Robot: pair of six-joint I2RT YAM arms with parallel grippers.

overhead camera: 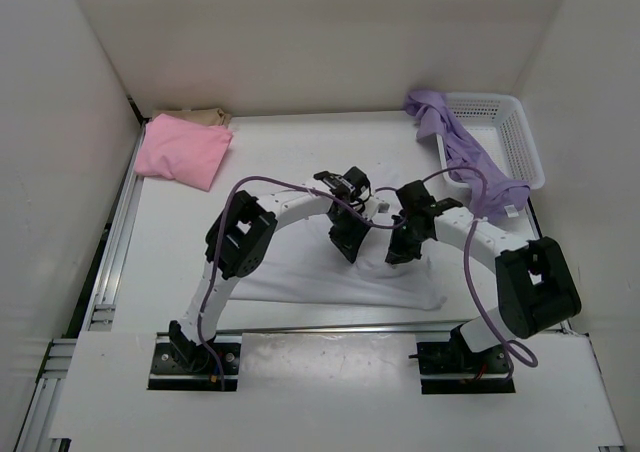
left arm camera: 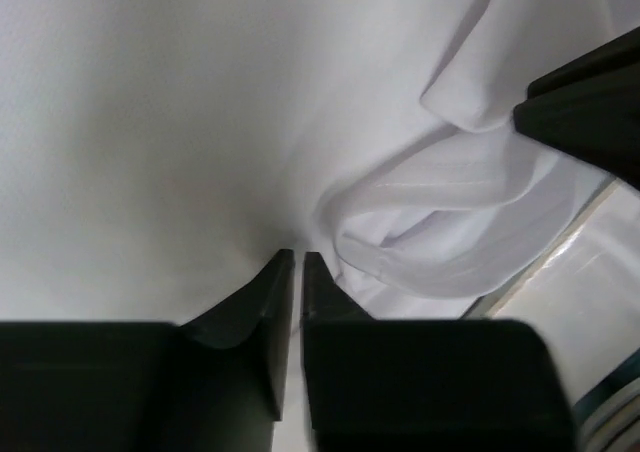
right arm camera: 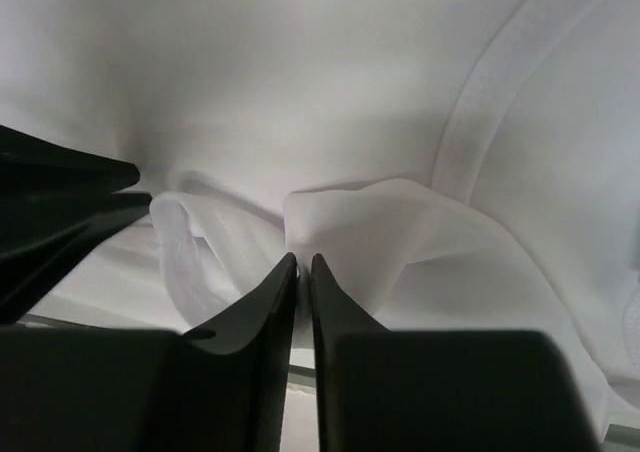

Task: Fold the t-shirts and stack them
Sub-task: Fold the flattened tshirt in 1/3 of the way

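Left claw: the left claw (overhead camera: 348, 242) is down on the white t-shirt (overhead camera: 330, 277), near the middle of the surface (overhead camera: 290, 157). In its wrist view the fingers are drawn together (left arm camera: 298, 257), with the cloth (left arm camera: 150, 122) puckering into the tips, so it is clamped on a pinch of the shirt.
Right claw: the right claw (overhead camera: 400, 250) is just to the right of the left one, also down on the white shirt. Its fingers are closed to a thin slit (right arm camera: 303, 259), with a fold of the fabric (right arm camera: 300, 72) gathered at the tips and clamped there.
White t-shirt: spread on the near middle of the surface and bunched into soft folds between the two claws. A ribbed hem band shows in the right wrist view.
Pink t-shirt: the pink t-shirt (overhead camera: 183, 152) is folded at the far left corner.
Tan t-shirt: only an edge of the tan t-shirt (overhead camera: 200, 118) shows, under the far side of the pink one.
Lavender t-shirt: the lavender t-shirt (overhead camera: 470, 162) is unfolded, draped over the left rim of the basket (overhead camera: 520, 137) at far right and trailing onto the surface.
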